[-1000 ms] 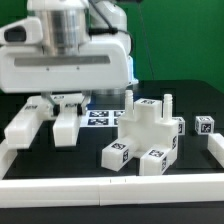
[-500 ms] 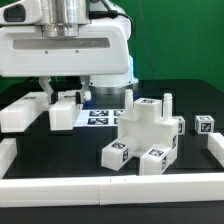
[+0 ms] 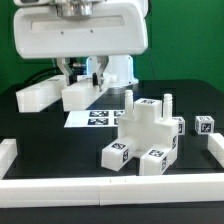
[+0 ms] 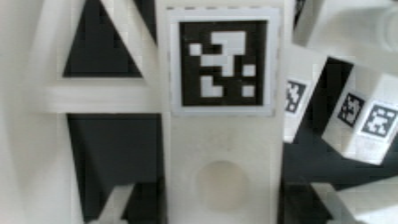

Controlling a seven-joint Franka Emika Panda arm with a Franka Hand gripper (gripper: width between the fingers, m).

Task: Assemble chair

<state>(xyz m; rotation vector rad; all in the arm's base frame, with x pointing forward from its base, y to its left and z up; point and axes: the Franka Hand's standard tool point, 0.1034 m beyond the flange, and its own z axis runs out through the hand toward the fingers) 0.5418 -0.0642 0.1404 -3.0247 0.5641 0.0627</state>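
The hand [image 3: 80,72] pinched the blocky matte-white plastic chair frame [image 3: 38,95]; I saw it hanging above the black worktop [image 3: 60,145].

The white chair frame [image 3: 80,94] hangs tilted, clear of the black table [image 3: 55,150], with a black-and-white tag [image 4: 228,60] on its flat slat. The part-built chair block [image 3: 145,135] stands right of the table's middle, tagged on several faces. 2 small tagged cubes sit to the right of the block in the exterior view
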